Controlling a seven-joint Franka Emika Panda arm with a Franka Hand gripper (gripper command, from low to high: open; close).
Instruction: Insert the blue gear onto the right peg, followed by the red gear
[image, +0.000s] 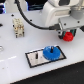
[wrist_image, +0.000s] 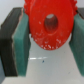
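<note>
The blue gear (image: 50, 52) lies flat on the right half of the grey, black-rimmed plate (image: 35, 60). The right peg sticks up through it. A thin dark pin (image: 38, 54) stands bare on the plate's left half. The red gear (image: 67, 36) sits further back, toward the exterior view's right, under the arm, with my gripper (image: 67, 33) shut on it. In the wrist view the red gear (wrist_image: 49, 24) fills the gap between the two teal pads (wrist_image: 22, 44), its central hole showing. I cannot tell whether it rests on the white table or hangs above it.
A small beige and white block (image: 18, 27) stands on the table at the exterior view's left. The arm's black cable (image: 30, 21) arcs over the back of the table. Dark equipment lines the far edge.
</note>
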